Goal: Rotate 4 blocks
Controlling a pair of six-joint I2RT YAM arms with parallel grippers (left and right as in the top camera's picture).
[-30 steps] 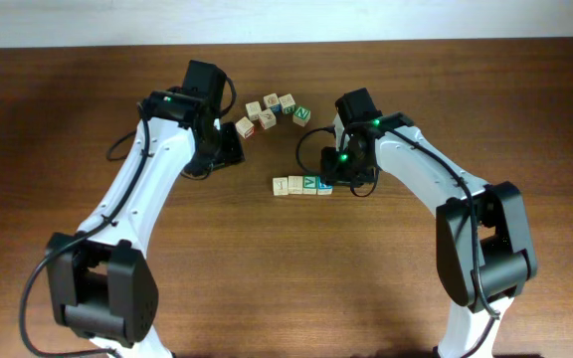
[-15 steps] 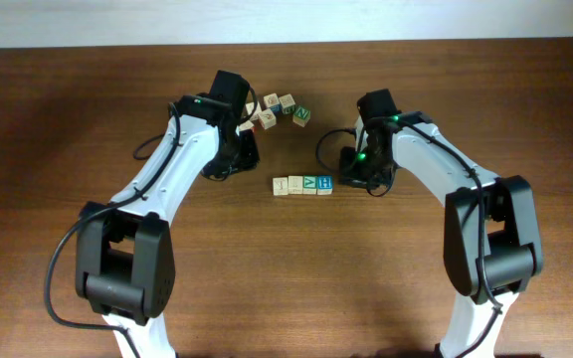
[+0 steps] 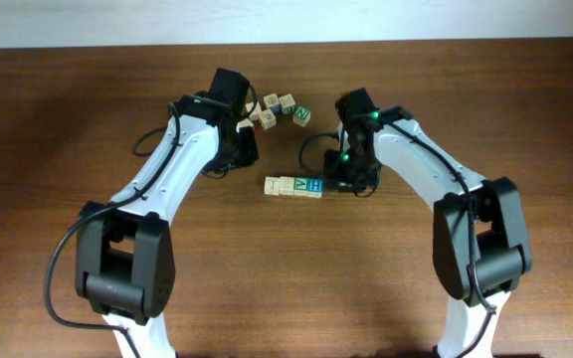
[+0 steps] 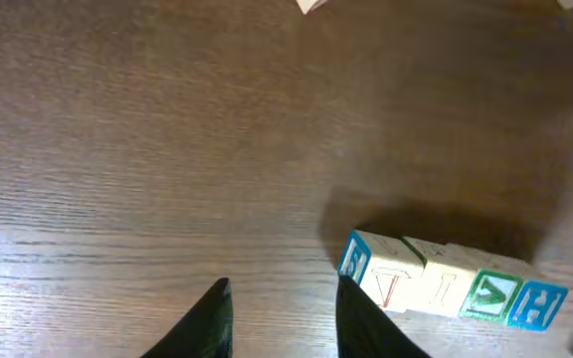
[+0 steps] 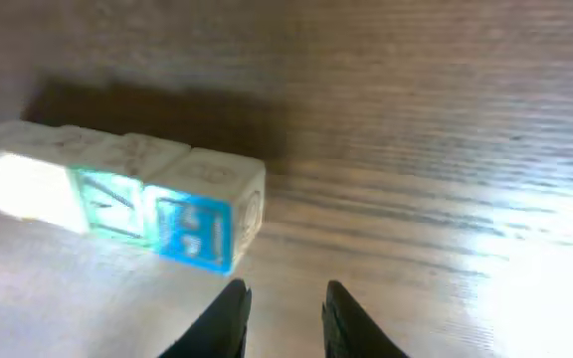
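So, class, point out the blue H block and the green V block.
blue H block (image 4: 537, 305): left wrist view, its lettered face.
green V block (image 4: 492, 296): left wrist view, its lettered face.

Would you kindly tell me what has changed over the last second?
The row of four wooden letter cubes slid slightly to the left. The right gripper swung away, then back beside its blue H end; the left gripper moved closer to the loose wooden cubes. Nothing was grasped. The loose cubes stayed put.

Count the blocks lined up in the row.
4, touching: two pale tan blocks leftmost, then the green-letter block, then the blue H block by the right end effector. None seems hidden.
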